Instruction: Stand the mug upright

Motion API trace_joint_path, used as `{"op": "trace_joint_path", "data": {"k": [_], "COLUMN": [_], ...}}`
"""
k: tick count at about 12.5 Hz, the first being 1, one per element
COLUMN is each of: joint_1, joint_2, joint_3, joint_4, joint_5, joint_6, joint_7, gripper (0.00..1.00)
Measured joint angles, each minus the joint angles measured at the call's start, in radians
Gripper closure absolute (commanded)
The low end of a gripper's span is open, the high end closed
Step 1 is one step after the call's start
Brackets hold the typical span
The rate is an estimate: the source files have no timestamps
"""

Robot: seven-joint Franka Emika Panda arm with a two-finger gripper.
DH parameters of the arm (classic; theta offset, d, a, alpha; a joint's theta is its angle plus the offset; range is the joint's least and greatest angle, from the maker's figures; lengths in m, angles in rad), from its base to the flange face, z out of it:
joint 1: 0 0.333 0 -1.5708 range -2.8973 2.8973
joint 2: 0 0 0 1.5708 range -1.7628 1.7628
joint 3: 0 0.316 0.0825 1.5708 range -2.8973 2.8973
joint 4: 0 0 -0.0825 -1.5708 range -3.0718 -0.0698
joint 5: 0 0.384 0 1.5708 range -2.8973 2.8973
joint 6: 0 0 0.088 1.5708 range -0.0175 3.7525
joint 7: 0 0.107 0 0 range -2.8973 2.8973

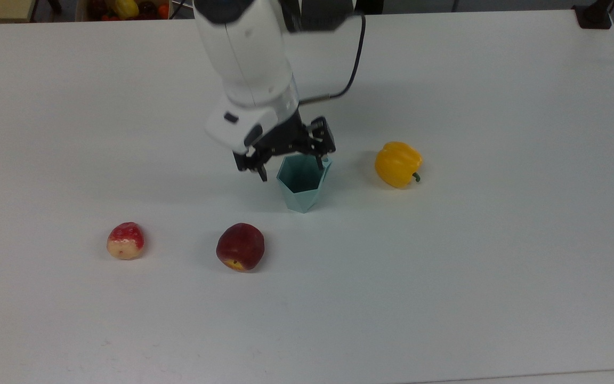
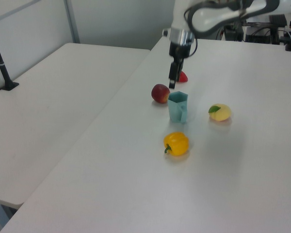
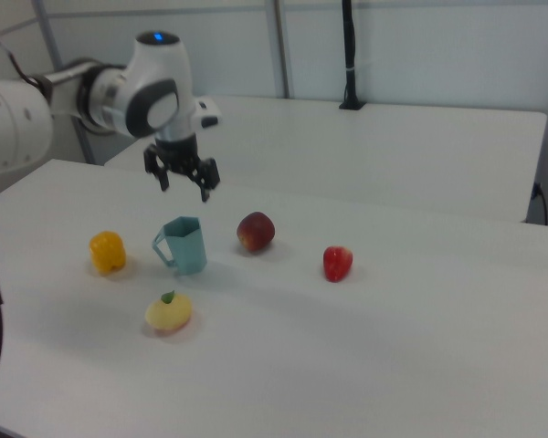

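The pale blue-green faceted mug (image 1: 301, 186) stands upright on the white table (image 1: 445, 277), its hexagonal mouth facing up. In the right view the mug (image 3: 186, 245) has its handle toward the right view's left. My gripper (image 1: 290, 165) hangs just above the rim, open and holding nothing. In the right view the gripper (image 3: 184, 187) is clear of the mug, with a gap of air between them. In the left view the gripper (image 2: 172, 80) is above and slightly behind the mug (image 2: 177, 107).
A yellow bell pepper (image 1: 397, 164) lies to the top view's right of the mug. A dark red apple (image 1: 240, 246) and a red-yellow fruit (image 1: 125, 241) lie nearer the front. A yellow lemon-like fruit (image 3: 169, 312) sits near the mug.
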State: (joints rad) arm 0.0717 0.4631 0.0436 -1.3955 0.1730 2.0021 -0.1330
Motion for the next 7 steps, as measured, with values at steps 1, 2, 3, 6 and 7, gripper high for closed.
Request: {"op": "trace_joint_path", "data": {"k": [1, 2, 3, 6, 7], "joint_1": [-0.002, -0.006, -0.009, -0.019, -0.019], "joint_2": [-0.043, -0.109, -0.149, -0.291, -0.33], "joint_3": [0.0, 0.0, 0.0, -0.001, -0.001], "joint_4": [0.001, 0.002, 0.002, 0.0, -0.002], "joint_5": [0.0, 0.0, 0.0, 0.001, 0.001], "joint_6": [-0.037, -0.105, -0.144, -0.305, -0.36], "joint_7": [0.018, 0.044, 0.059, 0.22, 0.31], "gripper": [0.0, 0.0, 0.0, 0.0, 0.0]}}
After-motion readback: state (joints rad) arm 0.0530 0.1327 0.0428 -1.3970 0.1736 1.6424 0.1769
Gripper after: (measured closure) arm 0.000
